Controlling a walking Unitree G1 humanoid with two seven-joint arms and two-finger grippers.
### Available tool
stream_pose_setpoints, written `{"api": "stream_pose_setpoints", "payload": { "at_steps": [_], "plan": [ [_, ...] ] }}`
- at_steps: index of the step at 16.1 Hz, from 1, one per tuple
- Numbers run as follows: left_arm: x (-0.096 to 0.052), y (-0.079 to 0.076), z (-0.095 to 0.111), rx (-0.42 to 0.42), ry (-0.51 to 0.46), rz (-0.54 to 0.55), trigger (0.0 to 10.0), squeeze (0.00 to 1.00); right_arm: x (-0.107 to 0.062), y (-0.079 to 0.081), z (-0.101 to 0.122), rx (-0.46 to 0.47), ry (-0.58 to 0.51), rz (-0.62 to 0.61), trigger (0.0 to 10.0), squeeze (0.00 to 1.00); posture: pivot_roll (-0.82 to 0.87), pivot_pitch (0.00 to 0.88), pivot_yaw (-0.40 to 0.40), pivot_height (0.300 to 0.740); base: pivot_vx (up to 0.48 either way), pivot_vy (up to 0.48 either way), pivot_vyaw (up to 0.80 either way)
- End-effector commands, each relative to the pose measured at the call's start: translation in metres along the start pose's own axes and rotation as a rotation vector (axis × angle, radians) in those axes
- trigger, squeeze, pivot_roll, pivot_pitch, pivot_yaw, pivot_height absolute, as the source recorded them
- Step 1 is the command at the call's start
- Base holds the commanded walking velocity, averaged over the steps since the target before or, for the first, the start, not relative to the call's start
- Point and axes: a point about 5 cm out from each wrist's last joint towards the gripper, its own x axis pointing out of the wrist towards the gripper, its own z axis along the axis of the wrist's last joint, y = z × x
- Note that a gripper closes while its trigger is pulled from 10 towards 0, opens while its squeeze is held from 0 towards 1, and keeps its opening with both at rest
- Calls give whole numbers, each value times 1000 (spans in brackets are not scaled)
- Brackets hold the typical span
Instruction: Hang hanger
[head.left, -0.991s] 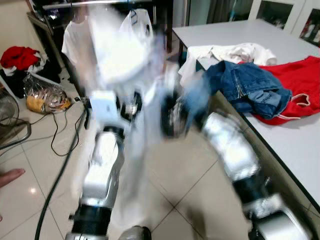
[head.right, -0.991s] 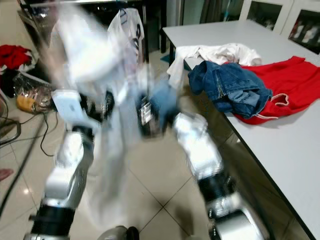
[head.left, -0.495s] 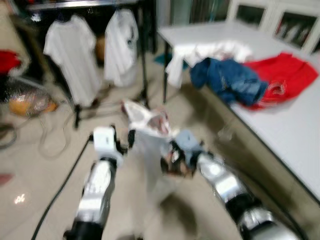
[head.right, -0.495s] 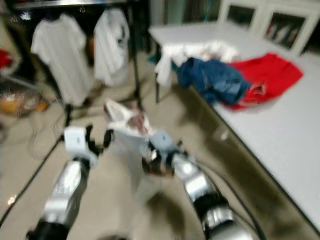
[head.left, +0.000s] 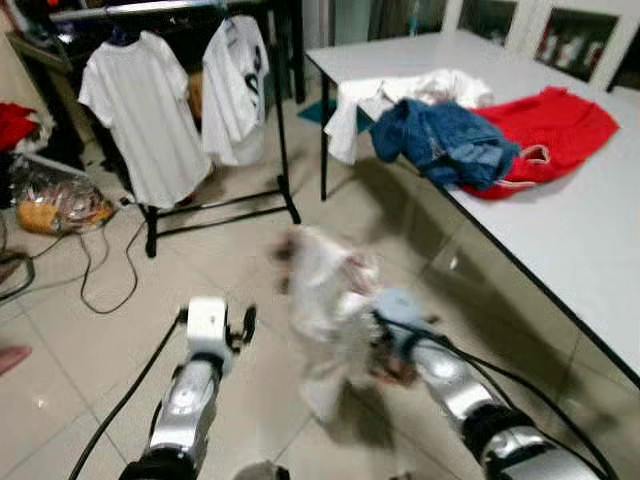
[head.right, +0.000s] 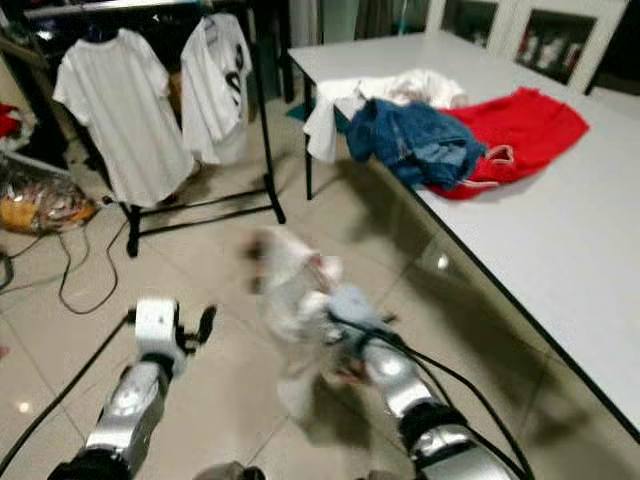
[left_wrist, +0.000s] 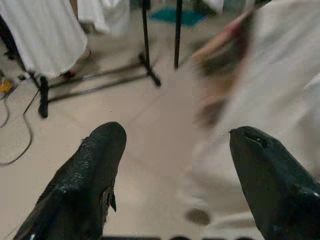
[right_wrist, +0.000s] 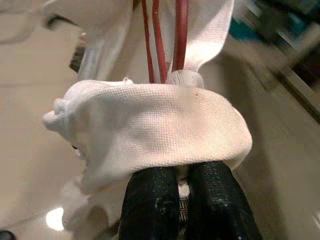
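White garment (head.left: 325, 300) on red hanger (right_wrist: 172, 37) is pinched by closed right gripper (right_wrist: 187, 192); left gripper (left_wrist: 172, 170) is spread, empty. Hook should be kept upright toward rack (head.left: 150, 10).

I'm looking into a lived-in room of a home, given over to laundry: a black clothes rack (head.left: 215, 205) stands on a glossy beige tiled floor (head.left: 90, 340) with two white shirts (head.left: 135, 110) hanging from it. Beside it, a long white tabletop (head.left: 560, 230) carries a heap of clothes, among them blue jeans (head.left: 440, 140) and a red garment (head.left: 545, 125). I also see glass-fronted cabinets (head.right: 545, 45) along the far wall, loose black cables (head.left: 105, 275) trailing over the tiles, and more bundled things piled in the corner.
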Motion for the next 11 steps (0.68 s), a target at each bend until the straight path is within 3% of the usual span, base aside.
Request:
{"api": "stream_pose_setpoints", "payload": {
  "at_steps": [1, 3, 8, 11],
  "plan": [
    [0, 1, -3, 30, 15, 8, 10000, 0, 0, -7, 3, 43, -26, -58, 10000, 0, -65, 0, 72, 740, 0, 0, 0],
    [-5, 5, -19, 46, 88, 20, 10000, 0, -6, -12, -13, 88, 17, -99, 10000, 0, -64, 0, 72, 740, 0, 0, 0],
    [-18, 6, -49, 59, 256, 13, 10000, 0, -10, 2, -23, 31, 37, -22, 10000, 0, -71, 0, 71, 740, 0, 0, 0],
    [-37, 23, -72, 72, 390, 90, 10000, 0, -16, 0, -39, 24, 113, -5, 10000, 0, -83, 0, 74, 740, 0, 0, 0]
  ]
}}
